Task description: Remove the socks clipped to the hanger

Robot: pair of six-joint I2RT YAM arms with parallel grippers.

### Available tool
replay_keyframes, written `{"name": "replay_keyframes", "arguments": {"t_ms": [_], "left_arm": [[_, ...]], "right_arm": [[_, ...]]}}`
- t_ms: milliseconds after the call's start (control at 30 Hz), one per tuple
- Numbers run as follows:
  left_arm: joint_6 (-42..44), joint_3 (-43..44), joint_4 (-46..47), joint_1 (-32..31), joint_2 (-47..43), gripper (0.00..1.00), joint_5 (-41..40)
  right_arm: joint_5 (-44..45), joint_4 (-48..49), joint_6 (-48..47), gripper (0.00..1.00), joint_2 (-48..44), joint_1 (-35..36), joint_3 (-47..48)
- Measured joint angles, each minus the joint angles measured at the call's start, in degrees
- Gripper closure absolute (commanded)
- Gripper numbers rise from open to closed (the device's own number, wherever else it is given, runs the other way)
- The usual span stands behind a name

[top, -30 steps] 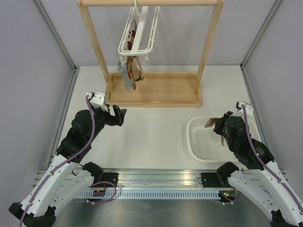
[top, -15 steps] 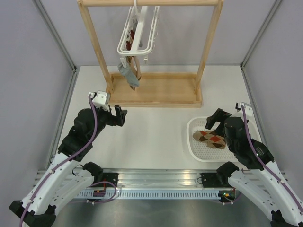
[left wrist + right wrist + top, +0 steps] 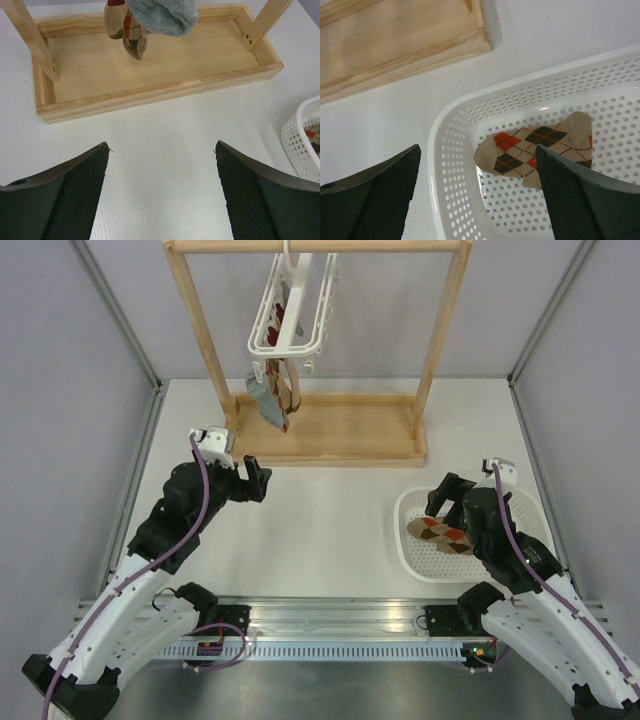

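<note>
Left hand [image 3: 162, 147] and right hand [image 3: 477, 150] hang released, argyle sock [image 3: 520, 147] in basket [image 3: 437, 165], grey sock [image 3: 160, 15] apparently clipped to hanger [image 3: 287, 343].

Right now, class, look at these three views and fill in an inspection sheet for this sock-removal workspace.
Surface: white table, no spills seen.
Job's things: hanger on wooden rack, grey sock and hanging argyle sock below it; loose argyle sock in white basket.
Clutter: nothing seen.
Grippers: left gripper open, empty, facing rack; right gripper open, empty, over basket.
Cables: left purple cable, right purple cable, no snags seen.
Surroundings: grey walls on three sides.
</note>
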Motion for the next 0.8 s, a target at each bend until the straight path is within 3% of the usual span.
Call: {"name": "replay_keyframes", "arguments": {"t_ms": [333, 633, 800], "left_arm": [[-3.0, 7.5, 2.8, 0.0, 15.3, 0.12, -2.2], [-6.0, 13.3, 11.7, -0.2, 24.7, 0.13, -6.8], [-7.8, 13.4, 15.4, -3.8, 28.7, 0.13, -9.9]], "right_arm": [[-2.6, 8.3, -3.2, 0.02, 5.4, 0.0, -3.5], [-6.8, 14.3, -5.3, 0.02, 6.8, 0.0, -6.2], [-7.8, 16.4, -6.1, 0.02, 6.0, 0.0, -6.9]]}}
